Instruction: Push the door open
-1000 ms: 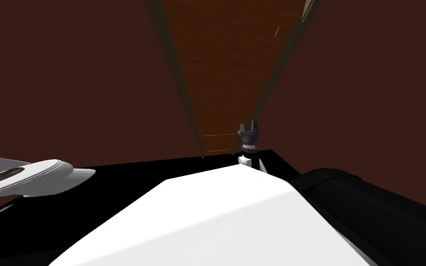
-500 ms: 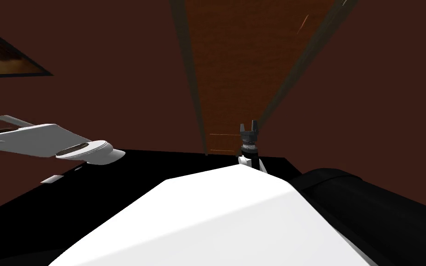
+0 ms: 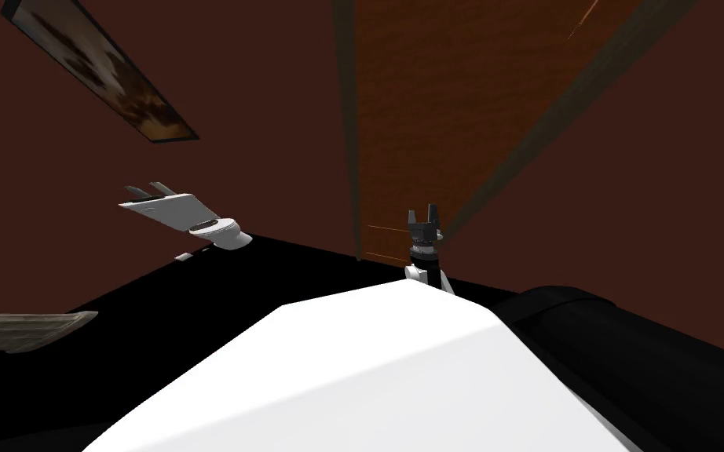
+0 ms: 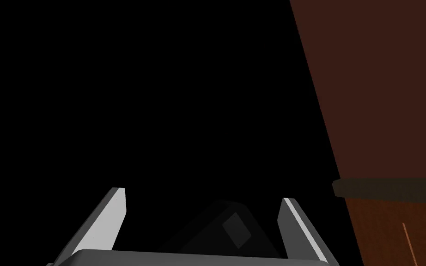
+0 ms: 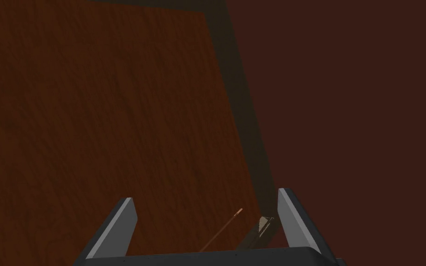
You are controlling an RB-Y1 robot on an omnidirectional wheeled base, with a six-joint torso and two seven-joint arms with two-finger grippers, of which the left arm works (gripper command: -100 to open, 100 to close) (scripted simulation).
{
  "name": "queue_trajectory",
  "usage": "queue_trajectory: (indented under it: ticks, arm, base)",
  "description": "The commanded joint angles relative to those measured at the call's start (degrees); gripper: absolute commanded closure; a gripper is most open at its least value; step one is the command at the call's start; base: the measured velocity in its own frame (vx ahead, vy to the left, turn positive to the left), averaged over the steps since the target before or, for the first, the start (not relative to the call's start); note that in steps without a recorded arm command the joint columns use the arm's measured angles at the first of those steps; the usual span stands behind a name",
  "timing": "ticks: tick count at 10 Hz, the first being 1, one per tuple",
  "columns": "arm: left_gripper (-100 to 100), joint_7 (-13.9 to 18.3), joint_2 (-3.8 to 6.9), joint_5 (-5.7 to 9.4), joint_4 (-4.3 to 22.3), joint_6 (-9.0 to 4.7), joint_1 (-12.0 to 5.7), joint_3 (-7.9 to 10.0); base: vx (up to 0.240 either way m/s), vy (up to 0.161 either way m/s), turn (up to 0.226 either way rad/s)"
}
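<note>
The door (image 3: pixel 462 118) is a brown wood-grain panel in a dark frame (image 3: pixel 345 125), set in a dark maroon wall (image 3: pixel 195 196). My right gripper (image 3: pixel 422 210) points at the door's upper part, near the frame's right side, fingers apart. In the right wrist view the door (image 5: pixel 92 129) lies straight ahead beyond the open right gripper (image 5: pixel 207 194), with the frame strip (image 5: pixel 244 120) running toward the finger on that side. My left gripper (image 4: pixel 203 194) stands open with nothing held, facing a black area, with the wall (image 4: pixel 383 92) and a corner of the door (image 4: pixel 401 231) beside it.
A white toilet (image 3: pixel 215 227) stands by the wall left of the door. A framed picture (image 3: pixel 101 71) hangs higher on that wall. A grey slab (image 3: pixel 23 329) juts in at the far left. The floor (image 3: pixel 274 275) is drawn black.
The whole head picture has swung: the door now sits further right, the toilet has slid toward the middle and the picture has come into view. My right gripper keeps its pose.
</note>
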Motion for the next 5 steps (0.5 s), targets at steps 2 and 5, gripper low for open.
queue_trajectory:
  ticks: [2, 5]
  arm:
    - [-100, 2.40, -0.10, 2.86, 1.81, 2.22, 0.23, 1.15]
    - [-100, 4.69, -0.19, 5.41, 3.44, 4.29, 0.43, 2.28]
  base:
    - [-0.094, 0.010, 0.344]
    - [-0.086, 0.008, 0.298]
